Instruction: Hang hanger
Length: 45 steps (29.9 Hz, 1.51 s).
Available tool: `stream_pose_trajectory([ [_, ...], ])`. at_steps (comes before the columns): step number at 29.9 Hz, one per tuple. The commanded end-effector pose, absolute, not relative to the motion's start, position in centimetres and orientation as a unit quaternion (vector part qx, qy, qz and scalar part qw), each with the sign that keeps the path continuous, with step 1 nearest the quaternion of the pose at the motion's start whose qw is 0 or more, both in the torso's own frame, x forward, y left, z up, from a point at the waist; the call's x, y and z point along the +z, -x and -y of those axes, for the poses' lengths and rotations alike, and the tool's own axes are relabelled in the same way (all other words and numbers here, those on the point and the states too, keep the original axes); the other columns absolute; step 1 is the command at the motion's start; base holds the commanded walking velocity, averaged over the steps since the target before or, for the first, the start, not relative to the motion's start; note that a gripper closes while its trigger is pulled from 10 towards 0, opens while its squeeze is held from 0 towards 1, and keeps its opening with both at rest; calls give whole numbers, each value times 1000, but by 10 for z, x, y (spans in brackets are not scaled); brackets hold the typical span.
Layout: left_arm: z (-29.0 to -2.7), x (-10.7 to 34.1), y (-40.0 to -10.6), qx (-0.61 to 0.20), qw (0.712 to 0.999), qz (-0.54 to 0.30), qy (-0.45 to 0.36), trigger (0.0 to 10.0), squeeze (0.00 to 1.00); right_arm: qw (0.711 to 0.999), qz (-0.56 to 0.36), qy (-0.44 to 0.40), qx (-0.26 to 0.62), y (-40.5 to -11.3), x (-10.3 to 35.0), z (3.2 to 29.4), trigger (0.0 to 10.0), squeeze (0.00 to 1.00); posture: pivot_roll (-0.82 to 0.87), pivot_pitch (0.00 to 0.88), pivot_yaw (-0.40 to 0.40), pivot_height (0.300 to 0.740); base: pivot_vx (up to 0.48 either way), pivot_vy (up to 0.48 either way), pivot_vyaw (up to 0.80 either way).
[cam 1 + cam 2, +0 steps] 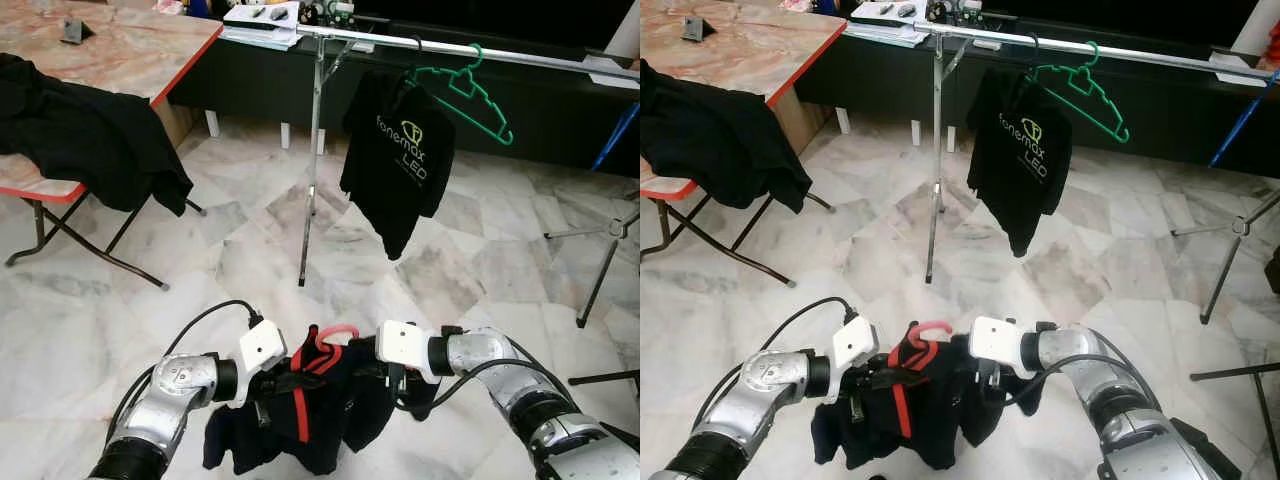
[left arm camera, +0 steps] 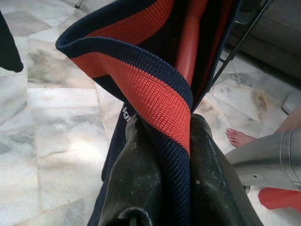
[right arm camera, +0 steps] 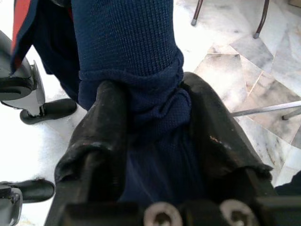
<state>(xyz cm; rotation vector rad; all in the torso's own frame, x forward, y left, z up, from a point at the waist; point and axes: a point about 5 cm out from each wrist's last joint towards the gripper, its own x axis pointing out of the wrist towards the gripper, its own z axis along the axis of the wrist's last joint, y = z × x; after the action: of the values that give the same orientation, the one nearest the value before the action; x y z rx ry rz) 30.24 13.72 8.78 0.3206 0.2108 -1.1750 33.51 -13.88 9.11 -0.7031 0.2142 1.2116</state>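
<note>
A red hanger [image 1: 338, 338] carries a navy shirt with a red-striped collar [image 1: 310, 410], held low between both arms. My left gripper [image 1: 283, 381] is shut on the shirt's collar beside the hanger. In the left wrist view its fingers [image 2: 141, 179] pinch the red and navy knit [image 2: 155, 99], with the red hanger bar [image 2: 190, 40] behind. My right gripper [image 1: 397, 382] is shut on the shirt's sleeve, and its fingers [image 3: 110, 136] squeeze bunched navy fabric [image 3: 141, 70]. The silver clothes rail [image 1: 440, 47] stands ahead across the floor.
A black T-shirt [image 1: 398, 160] and an empty green hanger [image 1: 468, 92] hang on the rail. The rail's upright post [image 1: 312, 170] stands left of them. A marble-topped folding table [image 1: 120, 60] with a black garment [image 1: 90, 140] is at the left. A person's bare foot [image 2: 240, 137] is nearby.
</note>
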Motion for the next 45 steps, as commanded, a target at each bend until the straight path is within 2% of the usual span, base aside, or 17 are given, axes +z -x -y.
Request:
stream_pose_trajectory([
  [1,-135,89,-302,-546,821,-89,-140,0,0,782,-80,305,537,-340,97,138,10000,1000,18,180,-52,740,0,0,0],
  [11,-140,79,-297,-548,811,-115,-170,0,0,795,-59,305,521,-348,110,134,10000,1000,17,182,-49,740,0,0,0],
  [12,-140,79,-297,-548,810,-115,-175,0,0,788,-60,308,530,-348,111,132,10000,812,17,182,-49,740,0,0,0],
  [13,-141,79,-297,-548,809,-116,-177,0,0,785,-62,309,534,-348,111,131,10000,812,17,182,-49,740,0,0,0],
  [14,-141,78,-297,-547,808,-118,-184,0,0,777,-65,313,543,-347,111,130,10000,537,17,182,-49,740,0,0,0],
  [15,-142,78,-297,-547,807,-119,-187,0,0,773,-67,316,546,-347,110,130,10000,537,17,182,-49,740,0,0,0],
  [16,-142,77,-297,-547,806,-121,-192,0,0,768,-69,322,550,-347,110,130,10000,35,17,182,-49,740,0,0,0],
  [27,-148,69,-297,-522,817,-128,-208,0,0,716,-127,353,588,-340,101,138,10000,0,13,183,-51,740,0,0,0],
  [35,-162,63,-306,-416,882,-111,-188,0,0,768,-114,328,538,-347,107,151,10000,0,17,183,-46,740,0,0,0],
  [36,-166,60,-306,-393,891,-115,-195,1059,0,784,-104,317,524,-348,109,153,10000,0,16,183,-46,740,0,0,0],
  [37,-172,56,-307,-360,903,-120,-202,3412,0,808,-92,298,500,-350,111,156,10000,0,16,183,-43,740,0,0,0],
  [38,-174,54,-307,-346,908,-121,-203,3922,0,818,-88,290,488,-351,112,158,10000,0,16,183,-43,740,0,0,0],
  [39,-177,53,-306,-329,915,-120,-202,5765,0,831,-82,280,474,-352,112,159,10000,0,12,182,-42,740,0,0,0],
  [40,-178,52,-306,-317,919,-119,-202,5765,0,839,-78,273,465,-353,113,161,10000,0,12,182,-42,740,0,0,0],
  [41,-181,51,-306,-297,927,-119,-195,10000,0,850,-75,253,456,-353,112,163,10000,0,9,180,-38,740,0,0,0],
  [42,-186,47,-303,-258,941,-120,-182,10000,0,883,-68,195,421,-352,108,168,10000,0,6,179,-36,740,0,0,0],
  [45,-189,45,-300,-224,954,-115,-162,10000,0,921,-65,135,359,-351,101,175,10000,0,6,177,-31,740,0,0,0],
])
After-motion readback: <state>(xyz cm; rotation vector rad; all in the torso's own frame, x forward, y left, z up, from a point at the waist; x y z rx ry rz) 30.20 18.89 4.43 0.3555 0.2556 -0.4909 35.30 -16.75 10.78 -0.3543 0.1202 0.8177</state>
